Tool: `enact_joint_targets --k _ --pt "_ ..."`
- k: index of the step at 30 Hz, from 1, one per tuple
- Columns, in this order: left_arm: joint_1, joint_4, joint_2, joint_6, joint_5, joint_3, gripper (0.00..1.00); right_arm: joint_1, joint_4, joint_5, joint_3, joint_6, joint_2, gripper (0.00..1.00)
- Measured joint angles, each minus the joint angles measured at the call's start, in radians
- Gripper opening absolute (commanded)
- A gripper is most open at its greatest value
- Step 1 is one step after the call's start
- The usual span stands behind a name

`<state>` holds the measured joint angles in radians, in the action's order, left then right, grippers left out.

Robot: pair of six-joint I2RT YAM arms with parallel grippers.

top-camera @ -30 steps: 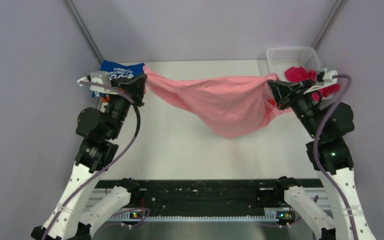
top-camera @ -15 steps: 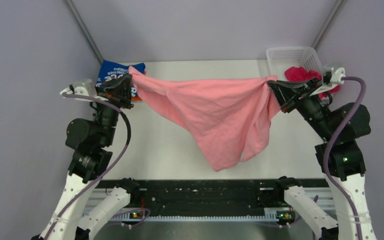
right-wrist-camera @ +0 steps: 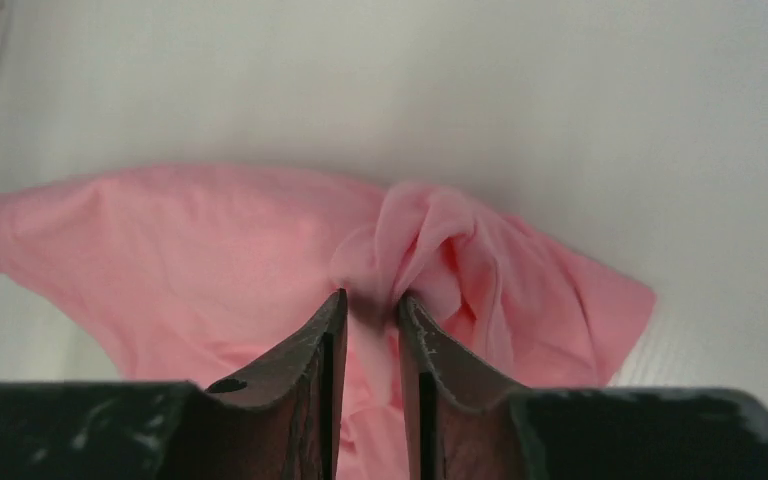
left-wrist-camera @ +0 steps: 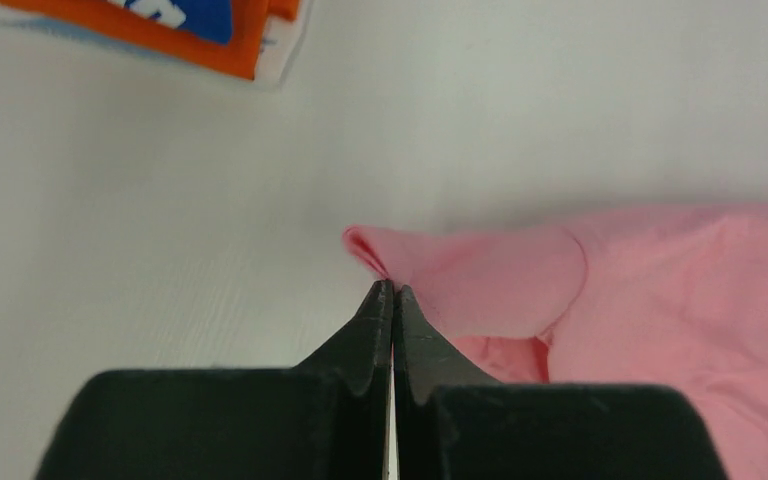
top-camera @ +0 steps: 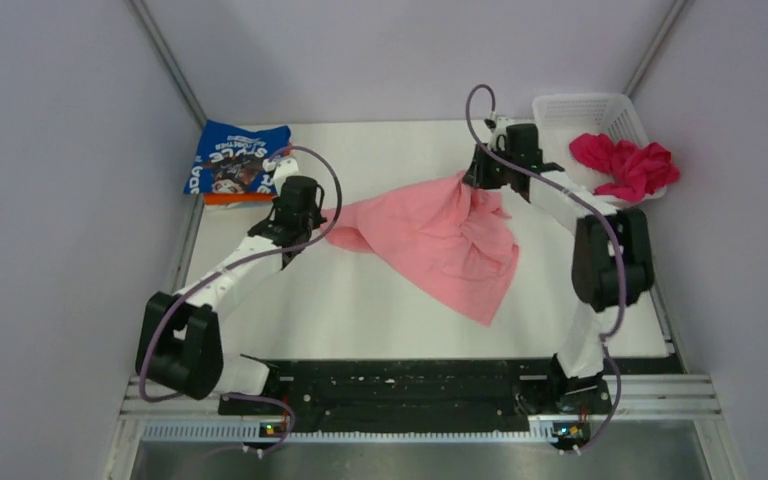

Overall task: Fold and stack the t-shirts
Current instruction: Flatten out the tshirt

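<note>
Desk (top-camera: 360,300): white, flat.
Pink shirt (top-camera: 440,240): rumpled on the desk's middle, stretched between both arms.
Left fingers (left-wrist-camera: 372,325): together, pinching the pink shirt's corner.
Right fingers (right-wrist-camera: 322,335): parted around a bunched fold.
Blue shirt (top-camera: 235,160): folded, far left corner.

Up top, the external camera hangs high behind the arm bases, looking down and forward over the whole bench (top-camera: 360,300), near edge to far edge. Down low now: the left wrist camera peers along the left fingers (left-wrist-camera: 365,345), very close to the surface, far left corner just creeping in at its top. The right wrist camera sits equally tight behind the right fingers (right-wrist-camera: 320,350). All three share the pink t-shirt (top-camera: 440,235); overhead and left wrist also share the orange t-shirt (left-wrist-camera: 150,35).
</note>
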<state>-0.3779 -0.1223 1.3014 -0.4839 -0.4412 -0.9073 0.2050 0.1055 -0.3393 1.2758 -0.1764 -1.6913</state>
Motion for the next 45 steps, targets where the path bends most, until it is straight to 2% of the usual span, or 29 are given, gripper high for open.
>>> enact_joint_targets --k 1,3,4,7,10,15,19,24,30,39,45 --pt "0.018 -0.013 0.042 -0.019 0.01 -0.001 0.0 -0.002 0.027 0.008 0.054 0.004 -0.103 0.56" --pt "0.054 -0.032 0.111 -0.05 0.033 -0.001 0.0 -0.003 0.081 0.027 0.16 0.009 -0.26 0.86" --pt "0.065 -0.039 0.129 -0.061 0.04 -0.001 0.0 -0.002 0.096 0.039 0.188 0.006 -0.298 0.97" --pt "0.08 -0.051 0.143 -0.089 0.059 0.002 0.0 0.005 0.146 0.103 0.197 0.019 -0.3 0.99" --pt "0.079 -0.032 0.135 -0.105 0.07 0.005 0.0 0.013 0.142 0.185 0.128 -0.002 -0.177 0.99" --pt "0.078 -0.013 0.108 -0.122 0.085 0.035 0.0 0.051 0.144 0.35 -0.157 -0.118 0.207 0.99" --pt "0.078 -0.013 0.095 -0.13 0.103 0.046 0.0 0.206 0.233 0.492 -0.367 -0.244 0.476 0.98" --pt "0.078 -0.013 0.094 -0.143 0.119 0.049 0.0 0.38 0.409 0.532 -0.56 -0.393 0.628 0.98" --pt "0.078 -0.014 0.094 -0.146 0.119 0.053 0.0 0.552 0.561 0.539 -0.676 -0.535 0.639 0.95" --pt "0.078 -0.014 0.079 -0.146 0.118 0.056 0.0 0.585 0.504 0.587 -0.676 -0.595 0.481 0.68" --pt "0.078 -0.015 0.074 -0.146 0.117 0.058 0.0 0.585 0.47 0.602 -0.679 -0.607 0.44 0.45"
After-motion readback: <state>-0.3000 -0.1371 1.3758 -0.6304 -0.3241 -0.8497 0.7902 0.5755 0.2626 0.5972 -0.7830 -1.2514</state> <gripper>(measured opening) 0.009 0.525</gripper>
